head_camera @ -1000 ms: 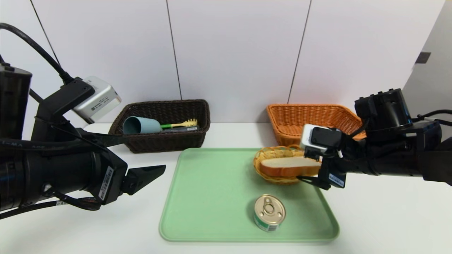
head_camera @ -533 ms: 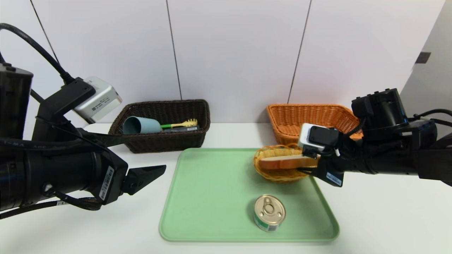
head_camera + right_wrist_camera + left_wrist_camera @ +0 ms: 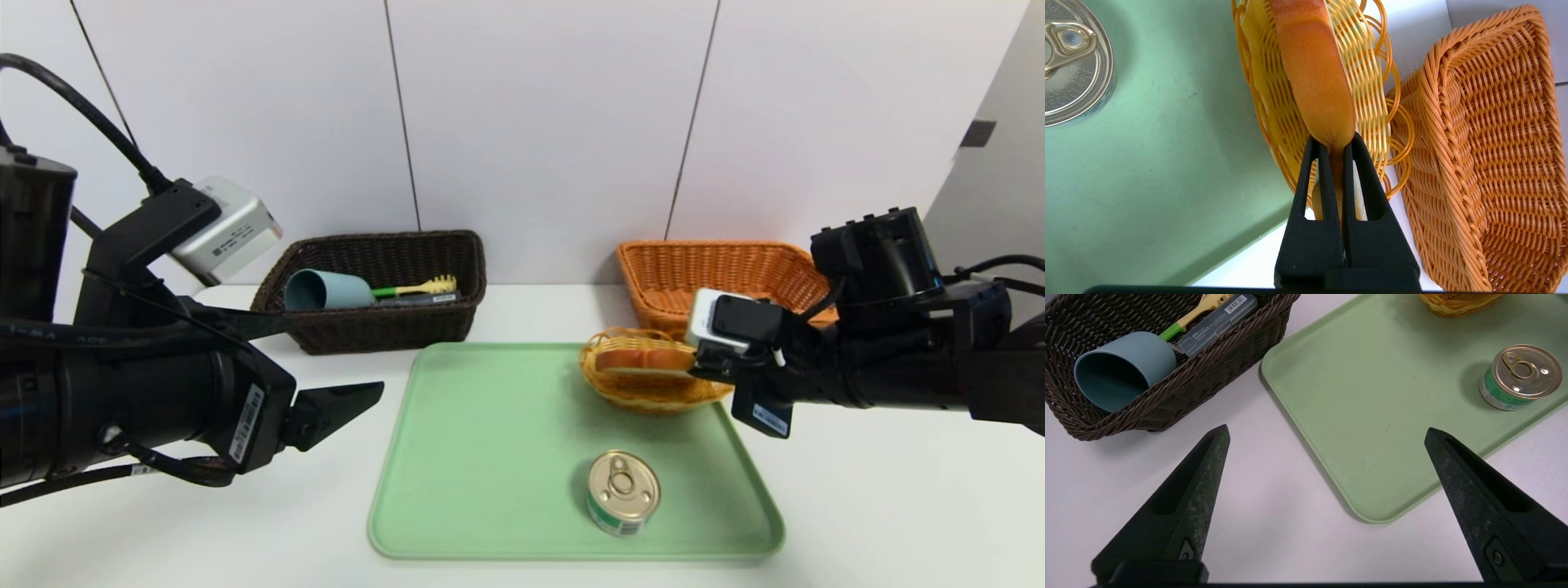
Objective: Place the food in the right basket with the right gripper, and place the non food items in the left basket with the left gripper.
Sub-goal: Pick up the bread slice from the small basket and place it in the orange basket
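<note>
The right gripper is clamped tight on the near edge of the bread slice, pinching the crust flat between its fingers. The bread sits in the small yellow wicker bowl at the far right corner of the green tray. Just beyond that bowl stands the orange basket, nothing visible inside it. A sealed tin can stands upright near the tray's front edge, well apart from the bread. Over on the left, the left gripper hovers above the white surface with jaws spread wide, holding nothing. The dark brown basket holds a blue cup, a yellow pasta server and a clear case.
</note>
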Controlling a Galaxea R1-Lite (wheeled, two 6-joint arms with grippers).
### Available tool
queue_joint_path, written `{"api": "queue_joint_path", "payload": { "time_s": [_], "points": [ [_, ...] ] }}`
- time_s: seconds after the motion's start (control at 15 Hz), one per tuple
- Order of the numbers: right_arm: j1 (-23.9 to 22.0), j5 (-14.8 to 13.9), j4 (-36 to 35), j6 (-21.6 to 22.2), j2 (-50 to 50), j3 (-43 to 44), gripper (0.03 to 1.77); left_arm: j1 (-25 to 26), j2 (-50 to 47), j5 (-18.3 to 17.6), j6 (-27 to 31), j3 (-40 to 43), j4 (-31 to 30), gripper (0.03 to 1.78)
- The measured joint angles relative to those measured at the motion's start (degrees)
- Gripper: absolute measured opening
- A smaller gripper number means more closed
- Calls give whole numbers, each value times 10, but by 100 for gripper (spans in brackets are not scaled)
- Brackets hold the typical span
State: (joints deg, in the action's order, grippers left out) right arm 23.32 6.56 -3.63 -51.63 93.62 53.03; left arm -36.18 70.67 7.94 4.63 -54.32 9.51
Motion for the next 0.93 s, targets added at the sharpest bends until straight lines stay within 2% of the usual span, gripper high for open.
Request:
{"api": "queue_joint_path", "payload": {
  "time_s": [0.53,0.8,0.93],
  "points": [
    [-6,-2,2,53,-48,54,7,0,-1,0,0,-1,0,169],
    [-38,-9,1,58,-67,90,7,1,-3,0,-1,0,0,169],
    [-59,-23,1,58,-68,106,7,1,-3,0,-1,0,0,169]
  ]
}}
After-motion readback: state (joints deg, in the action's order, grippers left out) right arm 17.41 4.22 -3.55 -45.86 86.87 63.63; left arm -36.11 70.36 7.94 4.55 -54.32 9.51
